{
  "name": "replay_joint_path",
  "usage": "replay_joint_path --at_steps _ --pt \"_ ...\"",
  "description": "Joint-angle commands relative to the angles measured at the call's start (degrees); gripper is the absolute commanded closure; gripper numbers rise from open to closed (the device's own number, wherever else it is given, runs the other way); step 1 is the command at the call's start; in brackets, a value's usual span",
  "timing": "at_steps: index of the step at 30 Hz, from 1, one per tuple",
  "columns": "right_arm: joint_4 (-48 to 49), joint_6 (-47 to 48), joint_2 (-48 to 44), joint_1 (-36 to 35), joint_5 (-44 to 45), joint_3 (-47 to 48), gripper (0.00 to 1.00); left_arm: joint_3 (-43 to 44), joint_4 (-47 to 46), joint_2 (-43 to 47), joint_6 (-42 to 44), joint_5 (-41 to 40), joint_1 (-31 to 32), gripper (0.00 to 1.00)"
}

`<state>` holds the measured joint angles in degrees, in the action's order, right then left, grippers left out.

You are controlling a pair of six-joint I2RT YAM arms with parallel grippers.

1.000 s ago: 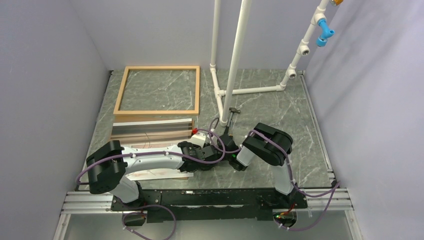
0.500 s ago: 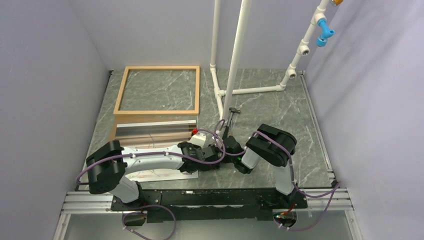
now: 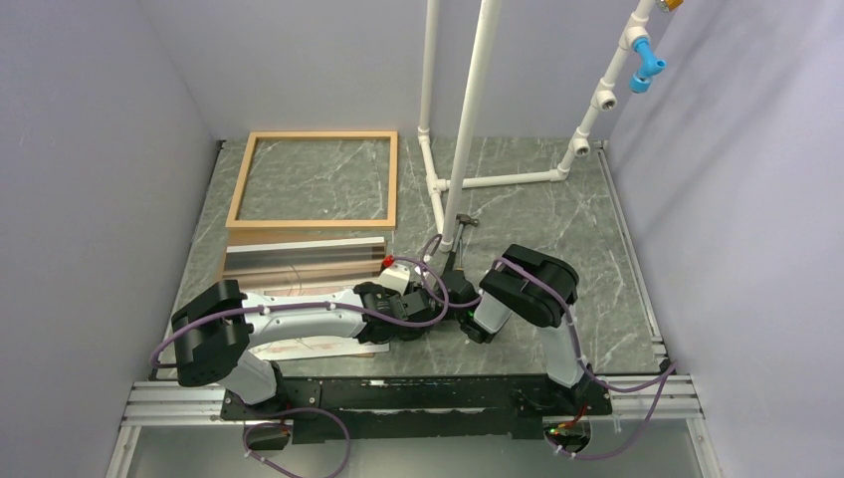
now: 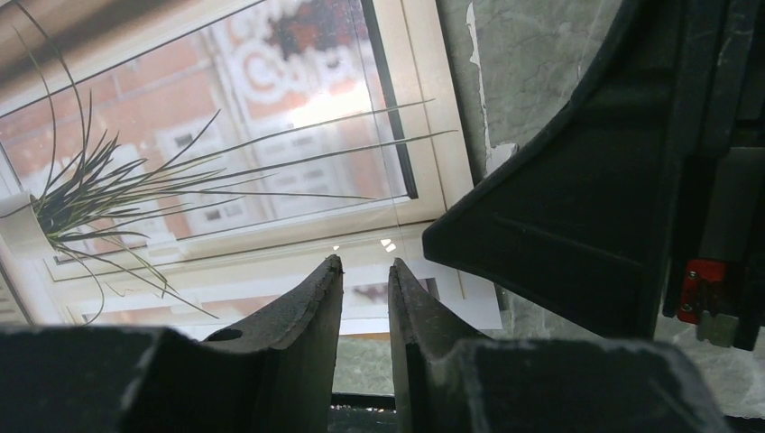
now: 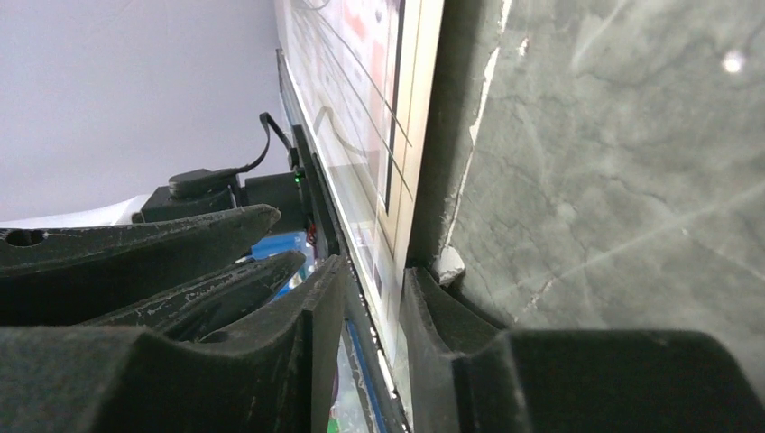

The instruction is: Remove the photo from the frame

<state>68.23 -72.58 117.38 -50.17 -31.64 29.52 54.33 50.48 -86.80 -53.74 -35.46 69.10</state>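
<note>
The light wood frame lies empty at the back left. In front of it lies the photo, its white border and grass lines clear in the left wrist view. A reflective clear sheet lies over the photo, tilted up. My right gripper is at the stack's right edge, and the sheet's edge runs between its jaws. My left gripper hovers over the photo's lower white border. Its jaws are nearly together, with nothing between them. The right gripper's black finger sits beside it.
A brown backing board strip shows between the frame and the sheet. A small hammer-like tool lies by the white PVC pipe stand. The left arm spans the stack. Grey walls close both sides.
The photo and clear sheet shifted a little right, then back left. The right arm swung a little right, then back left. The left arm barely moved.
</note>
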Motion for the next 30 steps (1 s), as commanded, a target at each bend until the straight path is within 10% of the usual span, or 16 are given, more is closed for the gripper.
replay_joint_path --at_steps 1,17,30 --pt "0.82 1.56 0.74 0.07 2.70 1.12 0.65 0.53 0.37 1.63 -0.77 -1.72 0.51 0.70" --pt "-7.75 5.01 0.18 0.61 4.83 3.14 0.65 -1.05 -1.59 3.68 -0.90 -0.47 0.07 0.65" --pt "-5.20 4.16 0.89 -0.63 5.79 2.98 1.00 -22.49 -28.10 25.89 4.30 22.73 -24.42 0.42"
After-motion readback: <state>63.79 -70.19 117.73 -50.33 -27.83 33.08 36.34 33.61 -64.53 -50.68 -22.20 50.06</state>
